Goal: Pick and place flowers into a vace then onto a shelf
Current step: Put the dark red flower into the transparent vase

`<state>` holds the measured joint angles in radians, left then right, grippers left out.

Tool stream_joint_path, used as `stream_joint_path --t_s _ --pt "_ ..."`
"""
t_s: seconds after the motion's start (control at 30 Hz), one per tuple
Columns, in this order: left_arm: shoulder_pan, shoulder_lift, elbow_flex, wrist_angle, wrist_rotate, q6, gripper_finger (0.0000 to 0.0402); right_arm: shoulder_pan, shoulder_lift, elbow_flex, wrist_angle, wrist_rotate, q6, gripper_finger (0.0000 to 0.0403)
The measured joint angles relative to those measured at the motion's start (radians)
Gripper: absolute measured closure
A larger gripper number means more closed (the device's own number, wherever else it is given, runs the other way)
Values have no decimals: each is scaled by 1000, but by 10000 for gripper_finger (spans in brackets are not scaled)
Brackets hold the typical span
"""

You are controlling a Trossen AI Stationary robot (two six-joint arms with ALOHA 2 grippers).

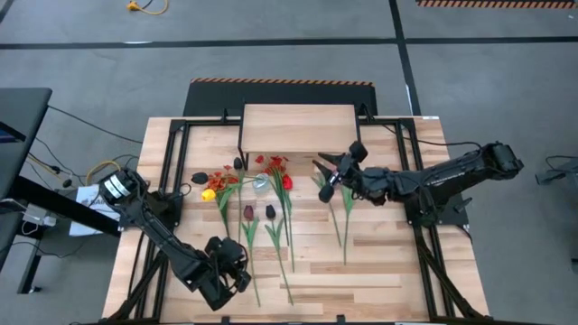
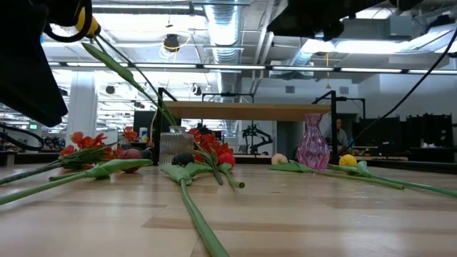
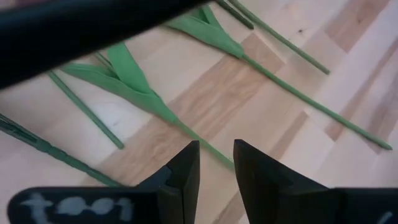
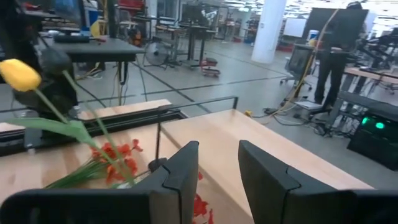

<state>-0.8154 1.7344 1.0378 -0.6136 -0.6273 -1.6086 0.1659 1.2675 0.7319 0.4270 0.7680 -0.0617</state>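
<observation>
Several long-stemmed flowers point(image 1: 271, 212) lie on the slatted table: red-orange sprays point(image 2: 86, 140), red and dark maroon tulips. A yellow tulip point(image 4: 18, 73) stands with its stem in a clear glass point(image 2: 171, 146) and leans toward the table's left. A pink vase point(image 2: 313, 143) stands upright right of centre, before the shelf point(image 1: 298, 126). My left gripper point(image 3: 216, 155) is near the front edge, slanting down, its fingers narrowly open just over a green stem point(image 3: 186, 127). My right gripper point(image 4: 217, 162) is raised and level above the pink vase, open with nothing between its fingers.
Two more stems point(image 1: 345, 226) lie right of centre, their heads under my right arm. Black frame rails point(image 1: 172, 162) run along the table's left and right sides. A person point(image 4: 339, 43) stands at a bench in the room beyond the table.
</observation>
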Motion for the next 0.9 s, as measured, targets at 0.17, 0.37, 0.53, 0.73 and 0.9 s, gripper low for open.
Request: stream_joint_path --t_s 0.17,0.37,0.53,0.73,0.9 --pt "1 0 0 -1 2 -8 316 -12 0 0 11 0 0 294" --pt "11 0 0 -2 25 29 316 -12 0 0 45 -1 -4 294" --pt "12 2 0 -1 27 46 316 -13 4 0 97 -5 -52 294" --pt "34 3 0 66 44 61 316 -40 5 0 113 -9 -52 294" --pt "43 3 0 95 40 46 316 -57 16 -1 104 -11 -44 294"
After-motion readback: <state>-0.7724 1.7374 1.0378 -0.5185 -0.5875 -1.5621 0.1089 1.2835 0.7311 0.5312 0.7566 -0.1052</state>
